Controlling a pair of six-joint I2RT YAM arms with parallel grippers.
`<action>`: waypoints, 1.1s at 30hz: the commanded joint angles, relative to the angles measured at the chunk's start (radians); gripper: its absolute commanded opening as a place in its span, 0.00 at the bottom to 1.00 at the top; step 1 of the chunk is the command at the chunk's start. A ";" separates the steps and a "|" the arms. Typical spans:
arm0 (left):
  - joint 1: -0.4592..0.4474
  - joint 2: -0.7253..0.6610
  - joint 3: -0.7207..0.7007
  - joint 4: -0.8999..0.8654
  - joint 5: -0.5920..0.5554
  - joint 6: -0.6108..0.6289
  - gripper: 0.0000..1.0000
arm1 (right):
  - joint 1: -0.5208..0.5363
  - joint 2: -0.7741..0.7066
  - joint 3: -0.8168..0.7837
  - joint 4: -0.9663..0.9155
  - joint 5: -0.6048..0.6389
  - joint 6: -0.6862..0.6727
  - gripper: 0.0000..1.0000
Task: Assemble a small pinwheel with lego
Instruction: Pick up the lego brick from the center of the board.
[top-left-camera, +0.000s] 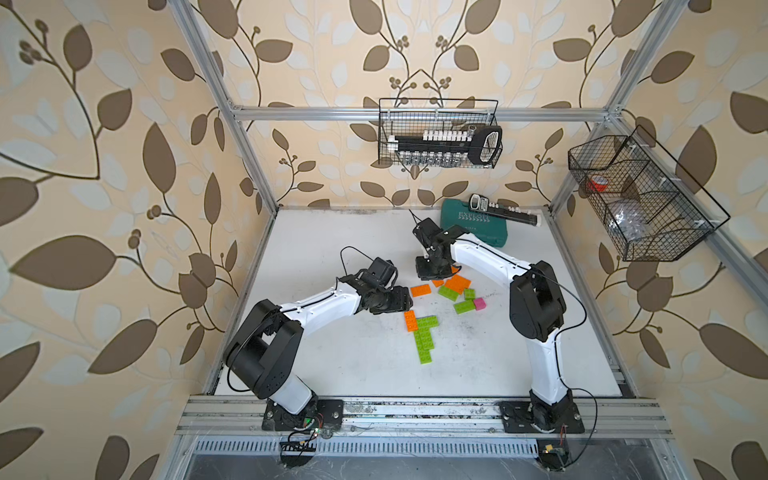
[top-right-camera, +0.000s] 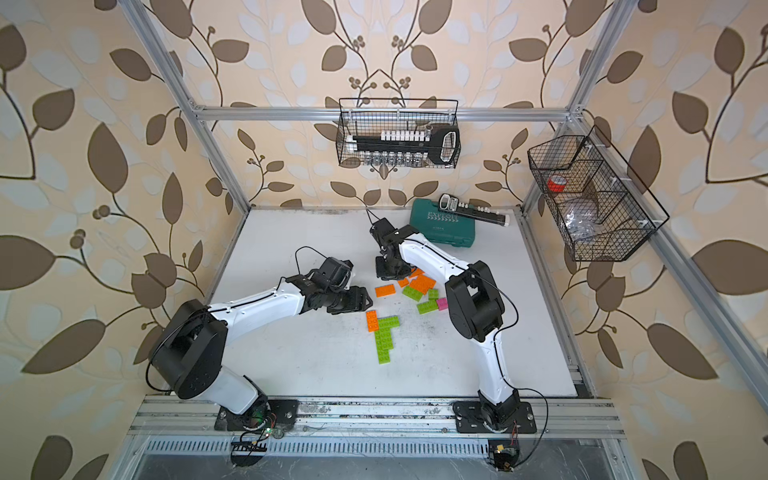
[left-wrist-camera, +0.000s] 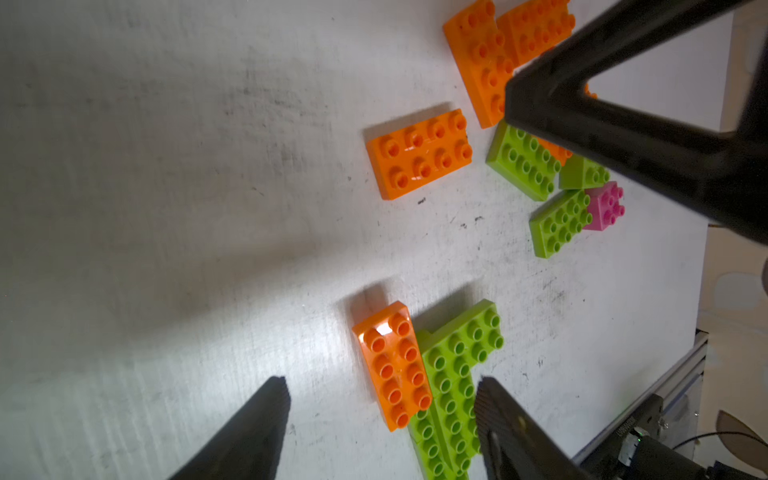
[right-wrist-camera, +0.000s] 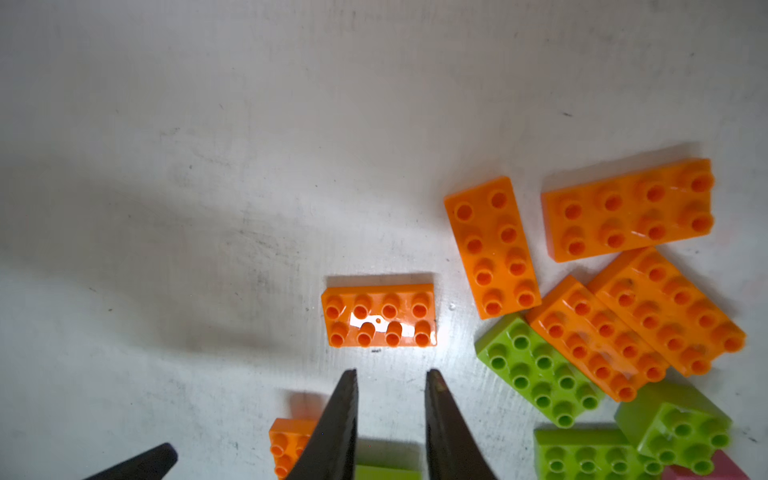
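The lego lies mid-table. Lime-green bricks (top-left-camera: 424, 340) joined in a stepped shape carry an orange brick (top-left-camera: 410, 321) on their left side. My left gripper (left-wrist-camera: 381, 386) hovers open just left of that orange brick (left-wrist-camera: 392, 365), touching nothing. Further back a single orange brick (right-wrist-camera: 378, 316) lies flat. My right gripper (right-wrist-camera: 391, 372) hangs above the table just short of it, jaws a narrow gap apart and empty. To its right is a heap of orange bricks (right-wrist-camera: 631, 324) and lime-green bricks (right-wrist-camera: 538, 374), with a small pink brick (top-left-camera: 479, 304).
A teal tool case (top-left-camera: 465, 226) sits at the back right with a black socket rail (top-left-camera: 505, 214) across it. Wire baskets hang on the back wall (top-left-camera: 440, 133) and the right wall (top-left-camera: 640, 199). An aluminium rail (top-left-camera: 415, 411) borders the table's front.
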 joint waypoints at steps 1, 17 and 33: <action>0.003 0.019 0.042 0.052 -0.026 -0.002 0.74 | 0.000 0.010 -0.028 -0.025 0.020 -0.052 0.25; 0.002 0.027 0.043 0.050 -0.037 -0.005 0.74 | 0.003 0.089 0.020 -0.084 0.006 -0.068 0.25; 0.002 0.019 0.045 0.037 -0.042 0.001 0.74 | 0.012 0.154 0.075 -0.132 0.082 -0.075 0.22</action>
